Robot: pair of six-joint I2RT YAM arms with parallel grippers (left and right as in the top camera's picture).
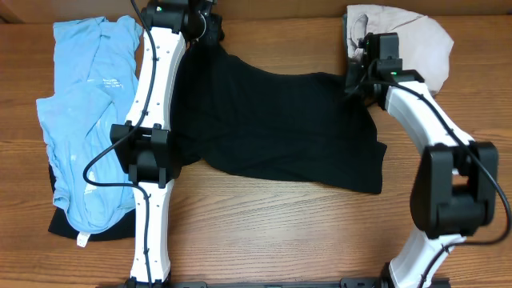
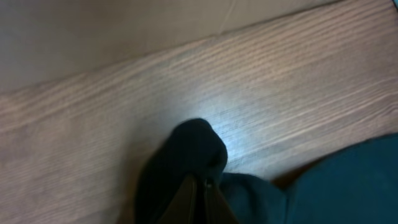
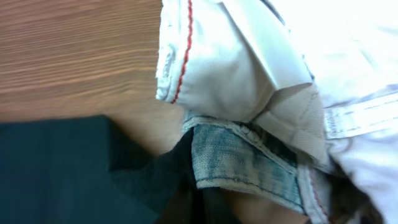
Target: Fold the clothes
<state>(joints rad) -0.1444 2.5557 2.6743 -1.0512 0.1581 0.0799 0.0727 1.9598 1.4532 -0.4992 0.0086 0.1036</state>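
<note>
Wood-grain tabletop [image 1: 264,232], with a plain tan panel [image 2: 93,37] along the far edge. Left: light blue shirt [image 1: 88,104] with faint white print, unreadable. Left end effector [image 2: 202,186] is clamped on the far-left corner of the black shirt [image 1: 280,128], which is spread at centre. Right end effector [image 1: 358,80] pinches the far-right corner, beside the beige bundle [image 1: 416,40]. The bundle's white label [image 3: 364,115] is illegible.
</note>
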